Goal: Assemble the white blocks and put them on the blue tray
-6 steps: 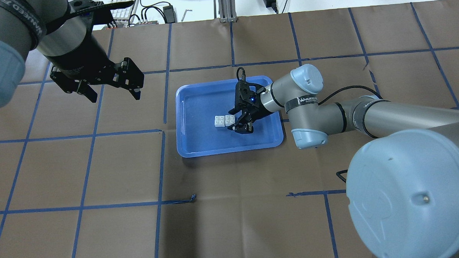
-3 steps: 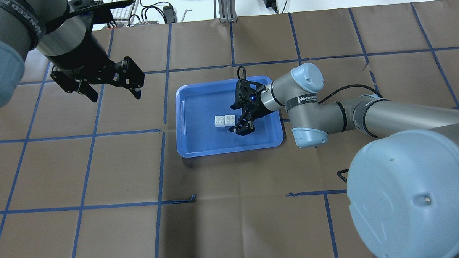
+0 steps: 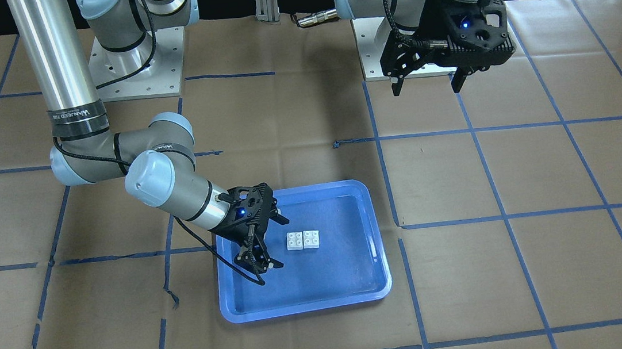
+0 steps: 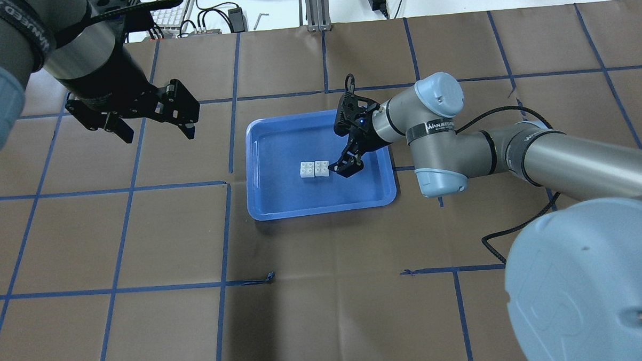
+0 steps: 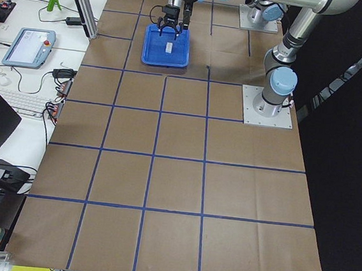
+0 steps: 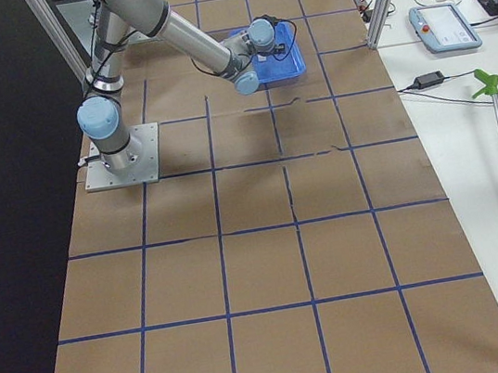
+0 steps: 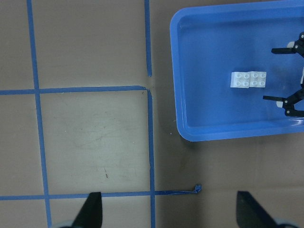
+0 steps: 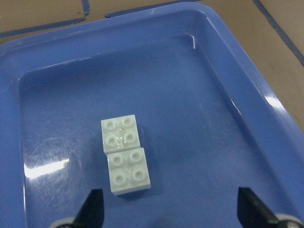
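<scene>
On the tray floor, near its middle, the blocks lie side by side and touching, studs up, neither one on top of the other as far as the wrist view shows; whether they are truly locked together or only butted edge to edge I cannot tell. They rest flat with nothing holding them, which reads as set down where the task wants them. Just beside them, on the side toward its own arm, the right gripper hangs low over the tray with its fingers spread wide and empty, the pair lying ahead of the gap and touching neither finger; that pose suits a release, with clearance enough to draw away without nudging the bricks. Its forearm slants in over the tray's rim, so a careless sweep could catch the raised edge. Well apart from all this, the left gripper is held up over the table beyond the tray's far side, fingers likewise splayed and carrying nothing, probably parked there to leave the other arm room. If the bricks are joined, my judgement is that the job is all but done.
</scene>
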Action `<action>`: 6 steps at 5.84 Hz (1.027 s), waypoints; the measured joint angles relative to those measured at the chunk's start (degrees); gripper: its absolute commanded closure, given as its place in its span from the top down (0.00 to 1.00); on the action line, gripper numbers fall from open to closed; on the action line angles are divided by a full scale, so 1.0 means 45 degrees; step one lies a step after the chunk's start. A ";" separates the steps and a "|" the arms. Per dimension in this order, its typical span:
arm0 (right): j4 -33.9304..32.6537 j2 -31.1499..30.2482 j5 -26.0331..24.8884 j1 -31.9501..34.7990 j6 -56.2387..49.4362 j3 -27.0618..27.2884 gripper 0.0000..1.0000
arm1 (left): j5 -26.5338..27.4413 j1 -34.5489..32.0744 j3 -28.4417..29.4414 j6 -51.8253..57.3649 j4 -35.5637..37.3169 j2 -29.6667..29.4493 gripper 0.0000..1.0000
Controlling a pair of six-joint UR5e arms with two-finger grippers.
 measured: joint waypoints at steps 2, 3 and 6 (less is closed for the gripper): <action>0.2731 -0.1344 -0.1478 -0.0288 0.0734 -0.0515 1.00 | -0.0010 -0.0002 -0.0020 0.0000 -0.0037 0.0037 0.99; 0.4191 -0.1917 -0.2173 -0.0462 0.1350 -0.0978 1.00 | -0.0034 -0.0002 -0.0029 0.0000 -0.0039 0.0041 0.99; 0.8396 -0.3430 -0.4912 -0.0711 0.4594 -0.2741 1.00 | -0.0004 -0.0020 0.0093 -0.0021 -0.0346 0.0055 0.99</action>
